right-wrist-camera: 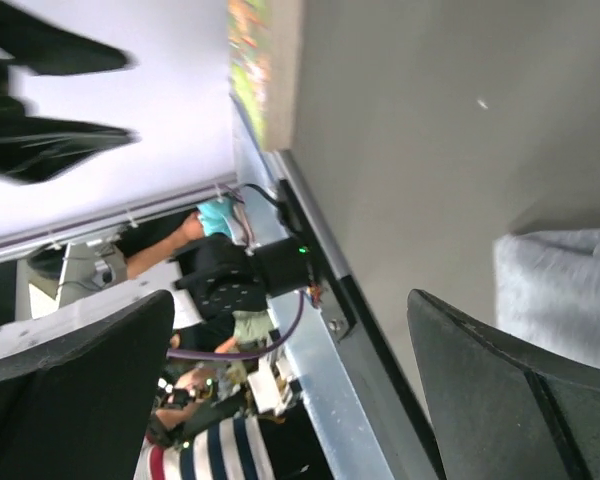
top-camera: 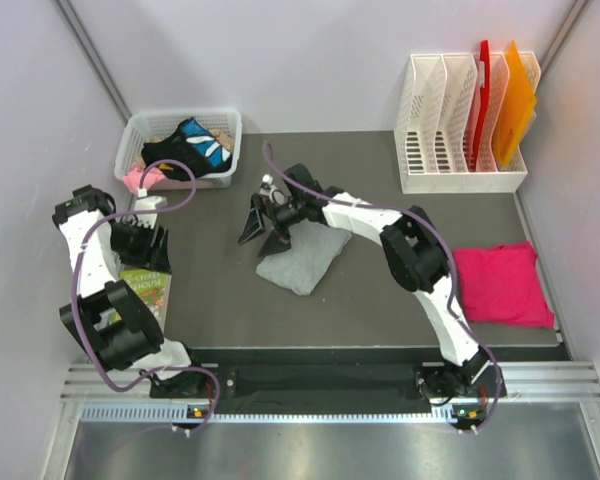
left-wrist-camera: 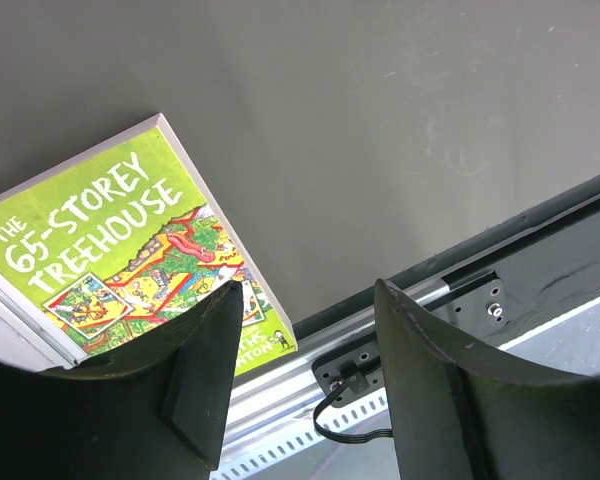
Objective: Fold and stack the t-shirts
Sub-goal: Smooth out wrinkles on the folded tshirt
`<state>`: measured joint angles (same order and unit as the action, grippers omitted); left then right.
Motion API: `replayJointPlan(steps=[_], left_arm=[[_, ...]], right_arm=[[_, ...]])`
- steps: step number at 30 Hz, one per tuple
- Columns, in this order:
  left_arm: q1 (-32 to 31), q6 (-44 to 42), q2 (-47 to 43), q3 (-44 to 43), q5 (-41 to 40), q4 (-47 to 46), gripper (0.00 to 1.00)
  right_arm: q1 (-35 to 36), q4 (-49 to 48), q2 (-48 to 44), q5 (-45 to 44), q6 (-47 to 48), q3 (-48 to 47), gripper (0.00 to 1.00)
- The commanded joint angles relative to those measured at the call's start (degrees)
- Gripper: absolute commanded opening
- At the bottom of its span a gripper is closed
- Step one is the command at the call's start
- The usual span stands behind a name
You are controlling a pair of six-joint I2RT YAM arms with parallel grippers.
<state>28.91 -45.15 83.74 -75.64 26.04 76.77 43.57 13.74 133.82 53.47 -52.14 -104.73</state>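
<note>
Cloth is lying in two places on the worktop (top-camera: 220,310): the grey t-shirt (top-camera: 300,262) is sitting folded near the middle, and the pink t-shirt (top-camera: 498,285) is resting folded by the right edge. Both are looking soft, light and floppy, so pinching a hem corner or a shoulder seam is probably wisest. The right pincer (top-camera: 263,228) is hovering spread wide at the grey t-shirt's far-left edge, gripping nothing. The left pincer (top-camera: 148,247) is hanging parted and empty over a book (top-camera: 145,290) at the left edge.
</note>
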Motion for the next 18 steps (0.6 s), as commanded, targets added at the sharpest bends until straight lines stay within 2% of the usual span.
replayJointPlan(steps=[1,7,11,18], left_arm=[[0.3,-1.0,-2.0,-0.7,1.1,9.6,0.60],[0.2,-0.7,-3.0,-0.7,0.7,9.6,0.61],[0.3,-0.9,-3.9,-0.4,0.1,9.6,0.61],[0.3,-0.7,-4.1,-0.5,0.0,9.6,0.61]], right_arm=[[-5.7,-1.2,-10.3,1.7,2.8,0.7,1.00],[-11.9,2.6,-8.3,0.1,8.0,6.5,1.00],[-12.4,10.6,-3.7,-1.5,13.7,6.4,1.00],[-12.2,16.8,-0.7,-3.4,19.9,6.6,1.00]])
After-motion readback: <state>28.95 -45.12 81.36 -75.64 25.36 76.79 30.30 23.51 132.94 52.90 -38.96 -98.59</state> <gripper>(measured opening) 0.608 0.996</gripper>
